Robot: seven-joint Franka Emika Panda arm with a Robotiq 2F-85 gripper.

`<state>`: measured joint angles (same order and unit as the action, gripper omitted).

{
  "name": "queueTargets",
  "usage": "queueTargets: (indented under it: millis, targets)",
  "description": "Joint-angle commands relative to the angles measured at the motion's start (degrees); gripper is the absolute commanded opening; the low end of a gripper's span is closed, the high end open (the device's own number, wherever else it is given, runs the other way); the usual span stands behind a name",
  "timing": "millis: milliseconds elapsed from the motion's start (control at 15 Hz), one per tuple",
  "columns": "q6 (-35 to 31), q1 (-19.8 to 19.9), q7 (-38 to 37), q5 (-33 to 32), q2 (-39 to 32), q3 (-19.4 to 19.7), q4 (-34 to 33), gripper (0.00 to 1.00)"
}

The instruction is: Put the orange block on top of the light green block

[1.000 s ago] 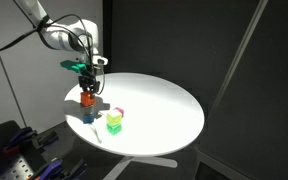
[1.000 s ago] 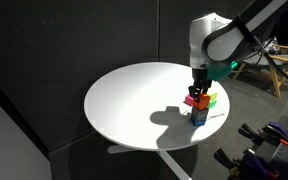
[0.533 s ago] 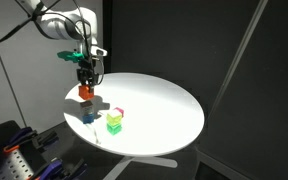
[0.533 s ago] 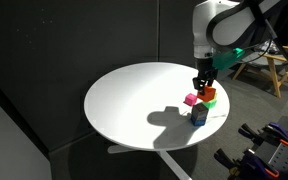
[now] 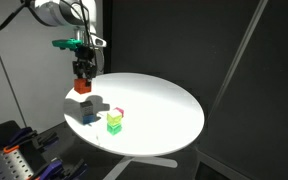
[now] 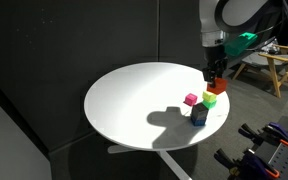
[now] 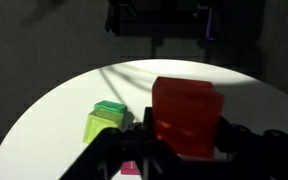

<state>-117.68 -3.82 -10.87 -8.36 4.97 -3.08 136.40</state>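
My gripper (image 5: 81, 72) is shut on the orange block (image 5: 81, 86) and holds it in the air above the table's near edge, also seen in an exterior view (image 6: 215, 86). In the wrist view the orange block (image 7: 187, 115) sits between my two dark fingers (image 7: 184, 142). The light green block (image 5: 114, 125) stands on a darker green block on the white round table, lower and to the side of the held block. It also shows in an exterior view (image 6: 209, 100) and in the wrist view (image 7: 106, 122).
A dark blue-grey cube (image 5: 90, 118) stands on the table (image 5: 164, 100) below the gripper, also seen in an exterior view (image 6: 198, 114). A small pink piece (image 5: 119, 113) lies beside the green block. A wooden chair (image 6: 274, 65) and dark walls surround the table.
My gripper has risen with the orange block, lifting it off the dark blue-grey cube. The other blocks have not moved.
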Motion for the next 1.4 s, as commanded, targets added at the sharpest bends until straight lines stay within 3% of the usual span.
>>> queueTargets:
  millis: [0,667,1333]
  targets:
    - [5.54,1.52,4.77,0.0,3.43,1.05,-0.82,0.29]
    - [14.45,5.92,14.92,-1.12,6.77,5.67,-4.49,0.29]
    - [2.36,8.43,15.86,-3.24,4.47,8.27,-4.5,0.29]
